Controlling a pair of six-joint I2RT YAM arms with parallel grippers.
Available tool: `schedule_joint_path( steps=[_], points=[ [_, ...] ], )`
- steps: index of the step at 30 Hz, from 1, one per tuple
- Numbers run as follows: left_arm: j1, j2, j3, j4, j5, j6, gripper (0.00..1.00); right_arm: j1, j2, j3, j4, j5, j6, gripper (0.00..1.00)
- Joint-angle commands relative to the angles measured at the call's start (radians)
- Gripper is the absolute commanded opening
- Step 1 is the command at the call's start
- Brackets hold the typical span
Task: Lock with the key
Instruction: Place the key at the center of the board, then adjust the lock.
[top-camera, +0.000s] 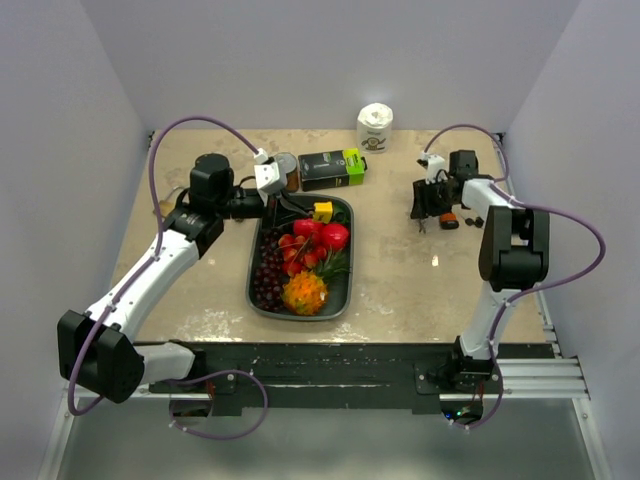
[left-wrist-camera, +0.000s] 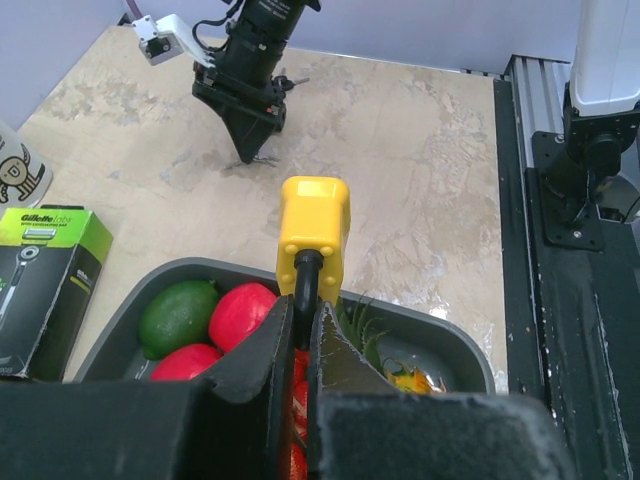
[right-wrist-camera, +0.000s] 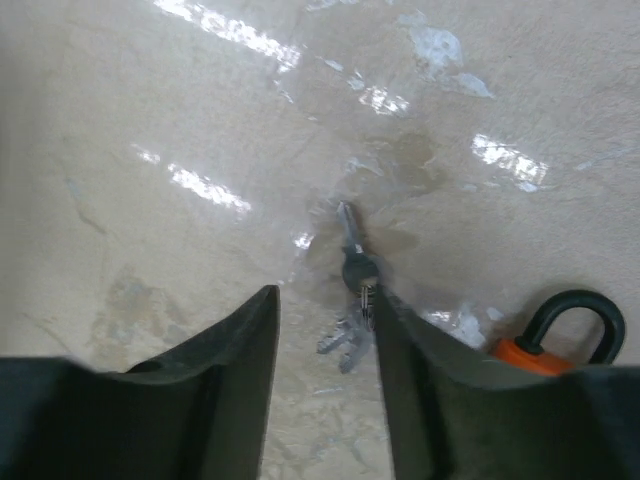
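A yellow padlock (top-camera: 323, 210) hangs over the far end of the fruit tray. My left gripper (top-camera: 303, 208) is shut on its black shackle; in the left wrist view the lock body (left-wrist-camera: 314, 235) stands just beyond my left gripper (left-wrist-camera: 300, 312). A bunch of small metal keys (right-wrist-camera: 352, 270) lies flat on the table. My right gripper (right-wrist-camera: 325, 295) is open low over the keys, with the key head against the right finger (right-wrist-camera: 400, 340). In the top view the right gripper (top-camera: 424, 216) is at the far right, keys (top-camera: 422, 229) at its tip.
An orange padlock with a black shackle (right-wrist-camera: 555, 335) lies just right of the right gripper, also in the top view (top-camera: 450, 221). The grey tray (top-camera: 255, 300) holds red and green fruit. A razor box (top-camera: 331, 168), a jar (top-camera: 287, 172) and a paper roll (top-camera: 375, 127) stand at the back.
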Motion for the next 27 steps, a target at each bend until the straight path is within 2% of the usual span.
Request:
schedule_joint_path(
  steps=[1, 3, 5, 6, 9, 11, 16, 20, 27],
  points=[
    [0.001, -0.02, 0.022, 0.012, 0.075, -0.045, 0.0, 0.0, -0.065, 0.027, 0.019, -0.124, -0.02, 0.54],
    [0.001, -0.007, 0.039, 0.001, 0.103, -0.065, 0.0, 0.001, -0.163, -0.012, 0.033, -0.236, -0.072, 0.65],
    [-0.001, 0.0, 0.051, -0.014, 0.152, -0.088, 0.0, 0.001, -0.235, -0.044, 0.033, -0.319, -0.116, 0.71],
    [-0.003, 0.0, 0.053, -0.019, 0.165, -0.092, 0.0, 0.001, -0.313, -0.056, 0.036, -0.386, -0.159, 0.82],
    [-0.01, 0.0, 0.058, -0.029, 0.228, -0.098, 0.0, 0.012, -0.476, -0.111, 0.039, -0.471, -0.268, 0.96],
    [-0.019, 0.002, 0.062, -0.023, 0.273, -0.119, 0.0, 0.032, -0.562, -0.16, 0.01, -0.516, -0.343, 0.98],
    [-0.047, 0.0, 0.067, -0.016, 0.353, -0.141, 0.0, 0.19, -0.833, -0.256, -0.137, -0.526, -0.636, 0.99],
    [-0.07, -0.006, 0.071, -0.037, 0.38, -0.128, 0.0, 0.308, -1.013, -0.377, -0.104, -0.514, -0.677, 0.99],
    [-0.144, -0.007, 0.085, -0.08, 0.376, -0.101, 0.0, 0.426, -1.128, -0.401, -0.124, -0.485, -0.743, 0.98]
  ],
)
